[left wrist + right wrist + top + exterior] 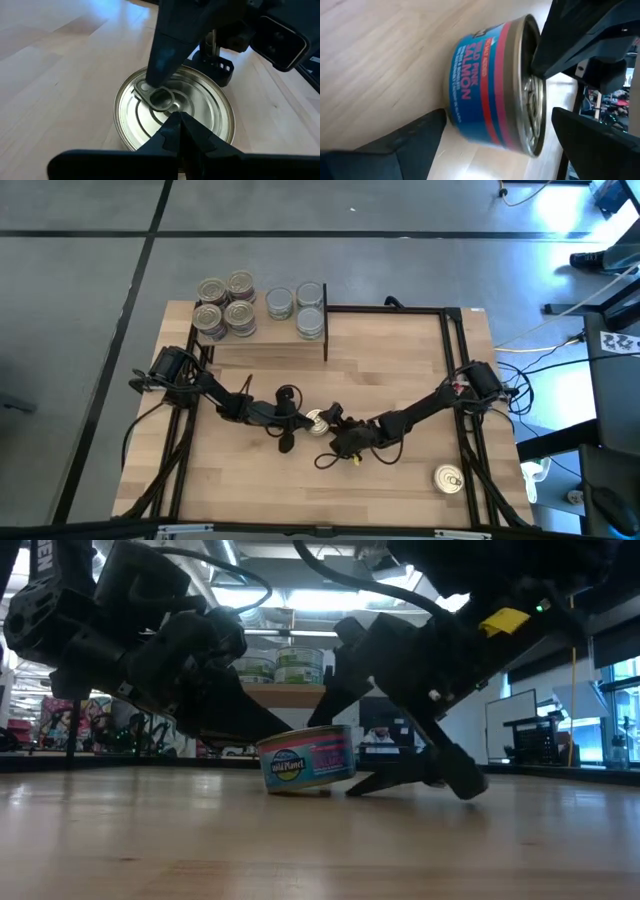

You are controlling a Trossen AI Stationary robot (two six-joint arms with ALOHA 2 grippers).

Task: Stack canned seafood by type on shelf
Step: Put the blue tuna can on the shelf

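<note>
Salmon tin (307, 759) stands mid-table, well short of the far-left shelf (270, 338). Rigid, dense, smooth-sided; likely slippery. Right gripper (495, 145) spread wide astride it: grasp across lid and base. Left gripper (179, 131) pinched closed above lid

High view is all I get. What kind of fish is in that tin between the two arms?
Observer: The tin has a blue label with a red band. It reads pink salmon.
Operator: Is the left arm holding it?
Observer: No. The left gripper has its jaws shut, with the tip over the lid, next to the pull tab.
Operator: And the right one?
Observer: The right gripper has its jaws open around the tin, one on the lid side and one on the base side.
</note>
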